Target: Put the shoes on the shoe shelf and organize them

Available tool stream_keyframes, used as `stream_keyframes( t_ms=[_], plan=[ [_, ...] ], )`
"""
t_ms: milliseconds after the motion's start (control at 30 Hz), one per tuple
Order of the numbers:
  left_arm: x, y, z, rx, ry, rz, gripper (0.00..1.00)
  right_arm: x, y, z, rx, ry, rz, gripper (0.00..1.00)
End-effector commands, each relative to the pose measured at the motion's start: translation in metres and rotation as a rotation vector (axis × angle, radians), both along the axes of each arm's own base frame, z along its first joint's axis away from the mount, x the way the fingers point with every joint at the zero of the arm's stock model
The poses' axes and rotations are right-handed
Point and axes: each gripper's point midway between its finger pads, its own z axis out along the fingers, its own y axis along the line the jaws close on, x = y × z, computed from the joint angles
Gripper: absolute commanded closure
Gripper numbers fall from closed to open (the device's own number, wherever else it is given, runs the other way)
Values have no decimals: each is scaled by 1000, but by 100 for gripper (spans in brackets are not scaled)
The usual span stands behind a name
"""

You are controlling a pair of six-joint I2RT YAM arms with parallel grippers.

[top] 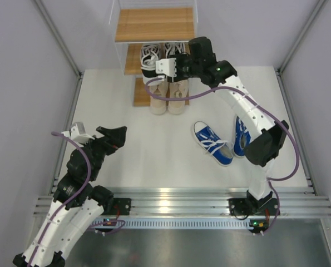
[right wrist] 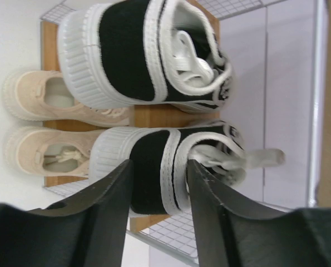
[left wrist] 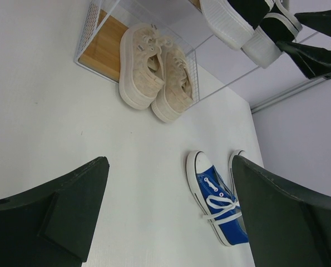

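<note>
Right jaws pinch the black-and-white patterned sneaker [right wrist: 151,167] by its heel, squaring it beside its mate [right wrist: 132,50] on the light-brown wooden wire-framed shelf [right wrist: 154,115]; left jaws hang spread.

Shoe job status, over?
Left claw open, idle. Right claw straddling heel of black shoe, middle tier, grip unclear. Blue pair on table. Nothing blocking.

Bright, even light from above leaves faint, soft shadows on the white worktop [top: 154,144]. Glare streaks the near metal rail [top: 176,196]. Wrist views soften close to the lens.
</note>
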Motion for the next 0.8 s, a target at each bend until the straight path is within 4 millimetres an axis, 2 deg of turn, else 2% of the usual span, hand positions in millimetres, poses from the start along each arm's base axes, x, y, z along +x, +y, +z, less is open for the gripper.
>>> stream_keyframes(
  t_ms=[0, 167, 267, 500, 600, 667, 700, 733, 767],
  plan=[
    [2, -2, 11, -22, -43, -5, 2, 1, -24, 32, 40, -61, -48, 52],
    [2, -2, 14, -25, -51, -8, 2, -9, -28, 48, 78, -77, -43, 35],
    [2, -3, 15, -24, -51, -13, 3, -16, -27, 55, 106, -70, -30, 28],
    [6, -7, 18, -16, -43, -22, 3, -47, -31, 92, 220, -49, 2, 24],
    [12, -10, 22, -2, -31, -23, 5, -69, -33, 102, 284, 29, 30, 26],
    [22, -15, 17, 28, 5, -23, 11, -85, -37, 99, 354, 151, 25, 36],
    [27, -17, 25, 28, -5, -23, 14, -91, -39, 98, 377, 197, 28, 40],
    [32, -20, 27, 45, -5, -32, 19, -100, -39, 82, 402, 303, 34, 50],
    [44, -27, 19, 76, 30, -41, 25, -110, -46, 88, 433, 326, 30, 55]
  ],
)
